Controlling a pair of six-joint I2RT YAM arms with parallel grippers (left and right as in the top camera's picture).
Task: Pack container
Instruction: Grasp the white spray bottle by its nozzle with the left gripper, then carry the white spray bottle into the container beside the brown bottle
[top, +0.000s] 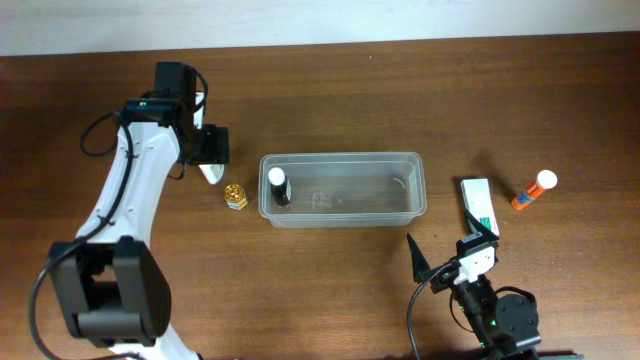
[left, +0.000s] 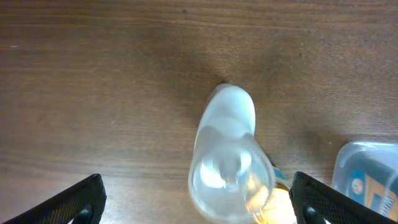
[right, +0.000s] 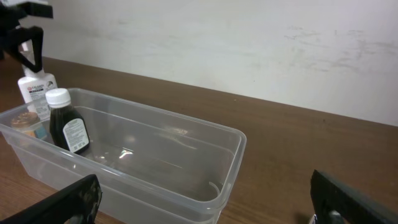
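Clear thin plastic, the container sits mid-frame on the counter. It looks light and flexible with one dark bottle inside, so I'd grip its stiffer rim. My left end effector and right end effector both stand wide, holding nothing.

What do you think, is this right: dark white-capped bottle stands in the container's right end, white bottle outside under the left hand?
Wrong end. The overhead view shows the dark bottle standing in the left end of the container; the white bottle is outside, under the left hand.
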